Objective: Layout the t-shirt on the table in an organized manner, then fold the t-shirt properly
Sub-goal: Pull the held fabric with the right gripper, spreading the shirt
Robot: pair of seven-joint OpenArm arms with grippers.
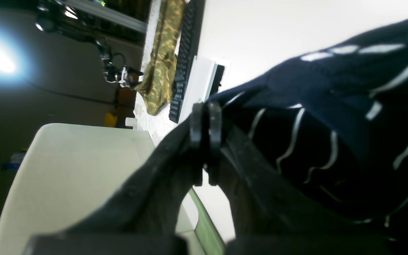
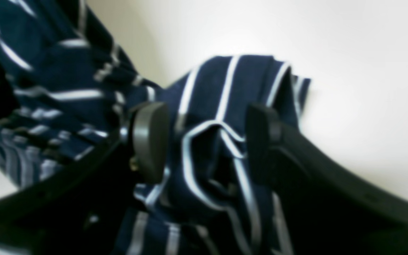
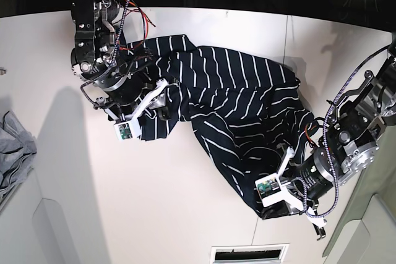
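Fingers of your left hand (image 1: 205, 141) are pressed flat together, and dark shirt (image 1: 331, 124) cloth lies bunched right against them; whether any fabric is pinched between them you cannot tell. From overhead that hand (image 3: 291, 205) sits at the shirt's (image 3: 235, 103) near corner, close to the worktop's (image 3: 185, 214) front edge and just beside a vent slot (image 3: 249, 253).

Your right hand (image 2: 204, 141) stands spread wide, its fingers (image 2: 149, 140) straddling a raised fold of the shirt (image 2: 225, 99) without clamping it. It (image 3: 151, 106) sits at the shirt's far left end.

The shirt lies rumpled diagonally across the worktop. Bare white surface spreads in front on the left. A grey cloth (image 3: 15, 146) sits at the left edge, well apart.
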